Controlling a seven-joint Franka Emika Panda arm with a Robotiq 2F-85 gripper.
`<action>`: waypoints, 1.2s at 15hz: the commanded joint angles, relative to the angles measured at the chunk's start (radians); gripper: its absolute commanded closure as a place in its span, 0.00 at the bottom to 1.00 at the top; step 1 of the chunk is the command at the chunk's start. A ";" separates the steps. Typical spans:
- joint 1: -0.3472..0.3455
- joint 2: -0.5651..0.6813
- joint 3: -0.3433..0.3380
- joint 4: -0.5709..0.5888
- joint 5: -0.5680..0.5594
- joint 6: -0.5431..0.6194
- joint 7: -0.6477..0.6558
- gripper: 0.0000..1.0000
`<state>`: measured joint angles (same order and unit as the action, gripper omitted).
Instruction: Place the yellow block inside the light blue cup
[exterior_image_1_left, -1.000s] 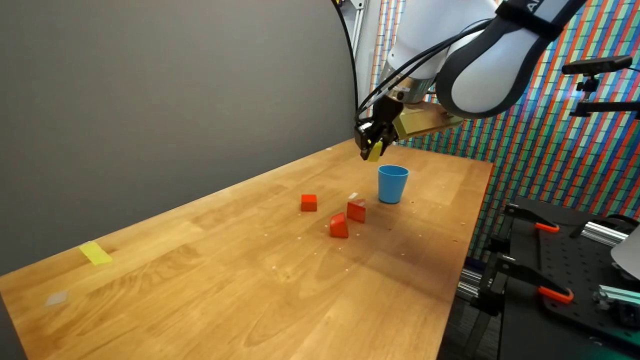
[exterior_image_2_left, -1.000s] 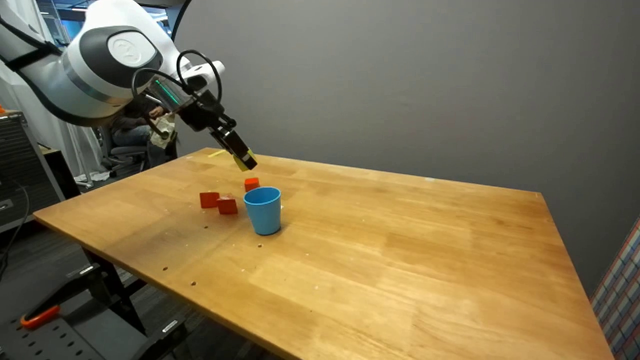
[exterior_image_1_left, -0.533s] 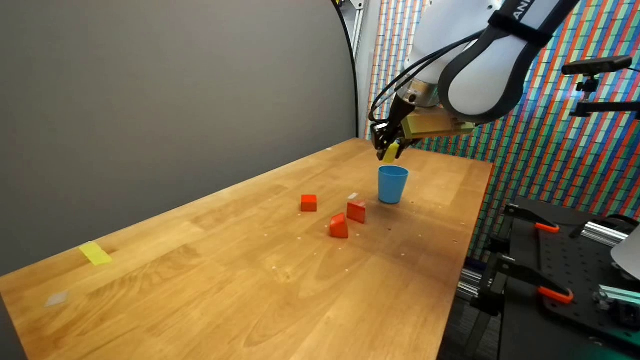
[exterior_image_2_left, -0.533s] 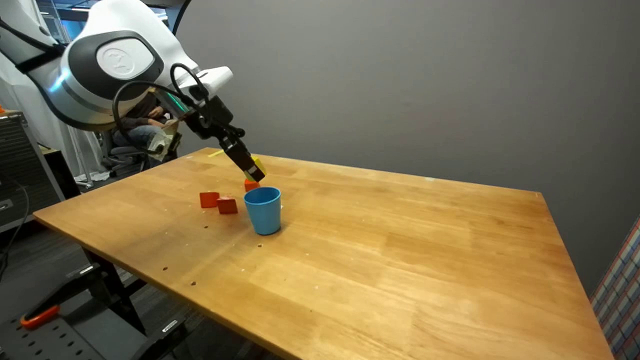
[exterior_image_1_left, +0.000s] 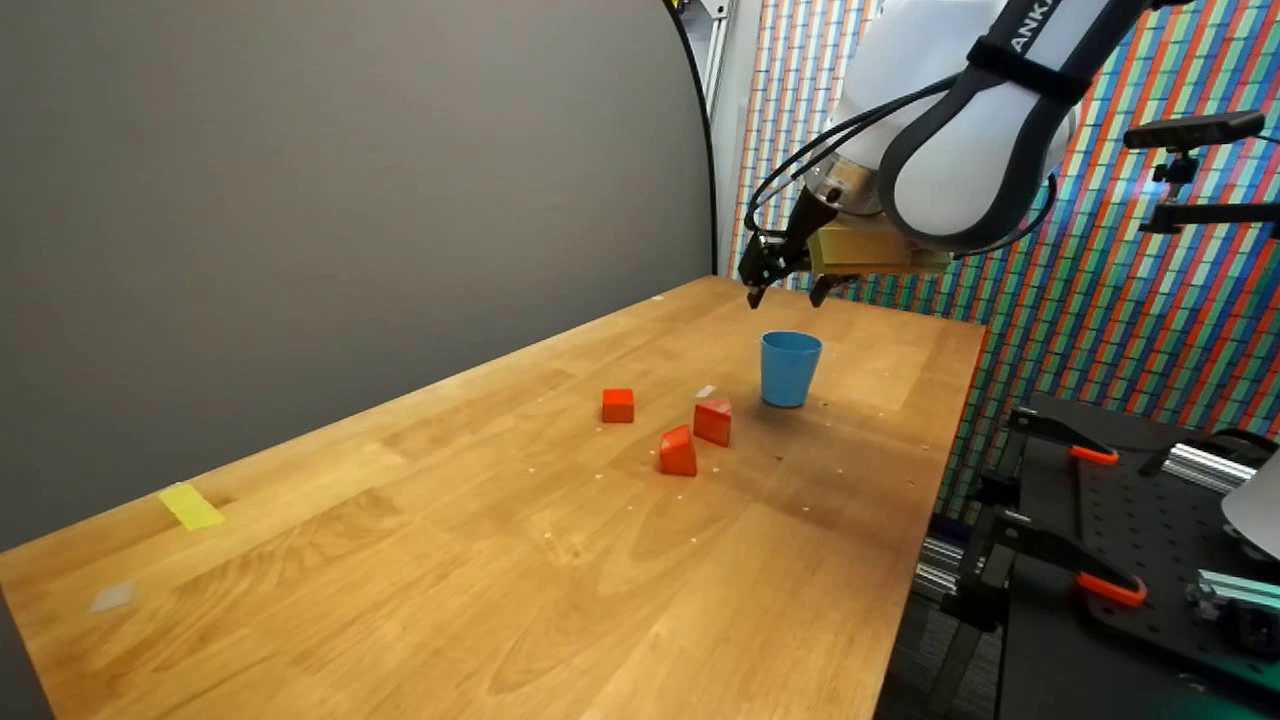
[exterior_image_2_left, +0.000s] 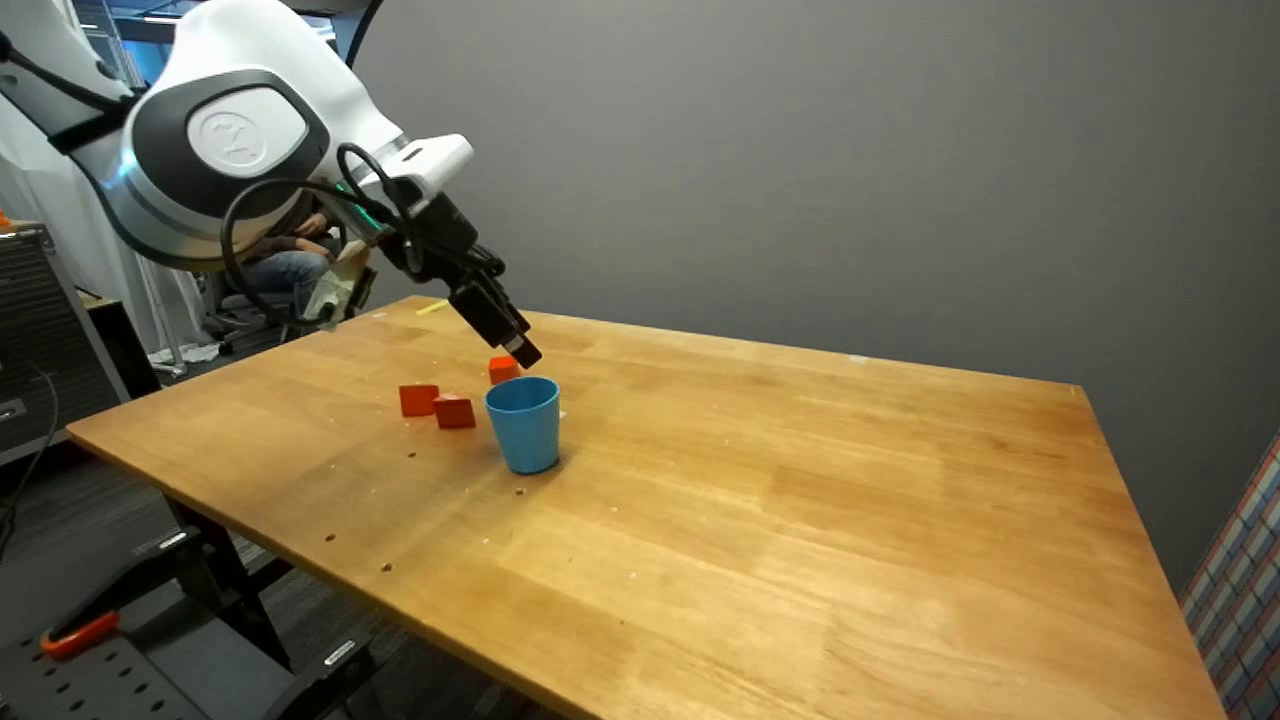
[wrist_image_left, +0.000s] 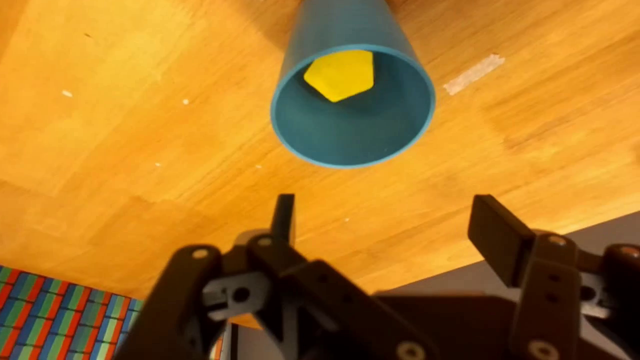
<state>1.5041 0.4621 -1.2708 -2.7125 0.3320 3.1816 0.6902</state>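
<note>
The yellow block (wrist_image_left: 342, 75) lies inside the light blue cup (wrist_image_left: 345, 22), seen through its mouth in the wrist view. The cup wall hides the block in both exterior views. Upright on the table, the cup (exterior_image_1_left: 789, 372) is the only cup in sight. My gripper (wrist_image_left: 384, 199) is open, its fingers wide apart with nothing between them. In an exterior view the gripper (exterior_image_1_left: 786, 300) hangs a little above the cup's rim, apart from it. Its dark fingertips (exterior_image_2_left: 528, 354) also show just over the cup (exterior_image_2_left: 524, 432).
Three red blocks stand near the cup: a red block (exterior_image_1_left: 713, 423), a red wedge-like block (exterior_image_1_left: 677, 452) and a red block (exterior_image_1_left: 618, 406) farther off. A flat yellow strip (exterior_image_1_left: 192, 507) lies by the table's edge. A grey wall (exterior_image_2_left: 800, 180) borders the wooden table (exterior_image_2_left: 850, 520).
The gripper has moved over the cup and opened. The yellow block, held between its fingers before, is now in the cup. The cup has shifted very slightly.
</note>
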 joint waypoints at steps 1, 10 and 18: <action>-0.008 -0.120 0.034 -0.027 -0.002 0.114 -0.131 0.00; 0.091 -0.316 0.071 0.071 -0.221 -0.006 -0.216 0.00; 0.093 -0.587 0.103 0.216 -0.290 -0.358 -0.402 0.00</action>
<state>1.6024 0.0190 -1.1706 -2.5470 0.0518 2.9717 0.3833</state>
